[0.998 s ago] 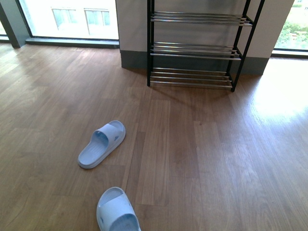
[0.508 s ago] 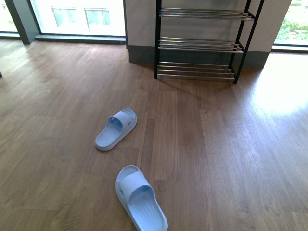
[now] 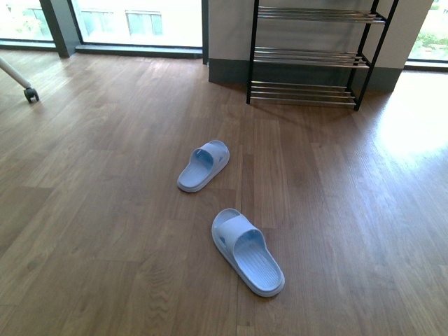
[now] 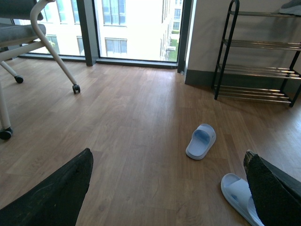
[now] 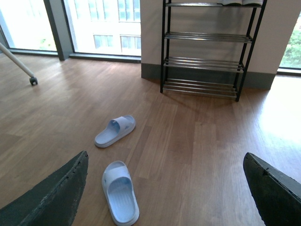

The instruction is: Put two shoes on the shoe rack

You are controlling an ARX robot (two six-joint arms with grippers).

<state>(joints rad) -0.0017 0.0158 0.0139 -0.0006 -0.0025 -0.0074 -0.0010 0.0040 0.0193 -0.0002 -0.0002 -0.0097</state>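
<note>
Two pale blue slides lie on the wood floor, apart from each other. The far slide points toward the shoe rack, and the near slide lies at an angle closer to me. The black-framed rack with chrome bars stands against the back wall. Neither arm shows in the front view. In the left wrist view my left gripper is open above the floor, with the near slide beside one finger and the far slide beyond. My right gripper is open and empty, with the near slide close to one finger.
A white-legged office chair on castors stands to the left, and one castor shows at the front view's left edge. Large windows and a wall with grey skirting close off the back. A sunlit patch lies on the floor at right.
The front view has backed away and turned left. Both slides and the rack now sit further right and higher in the frame, the near slide is fully visible, and the chair castor has come into view.
</note>
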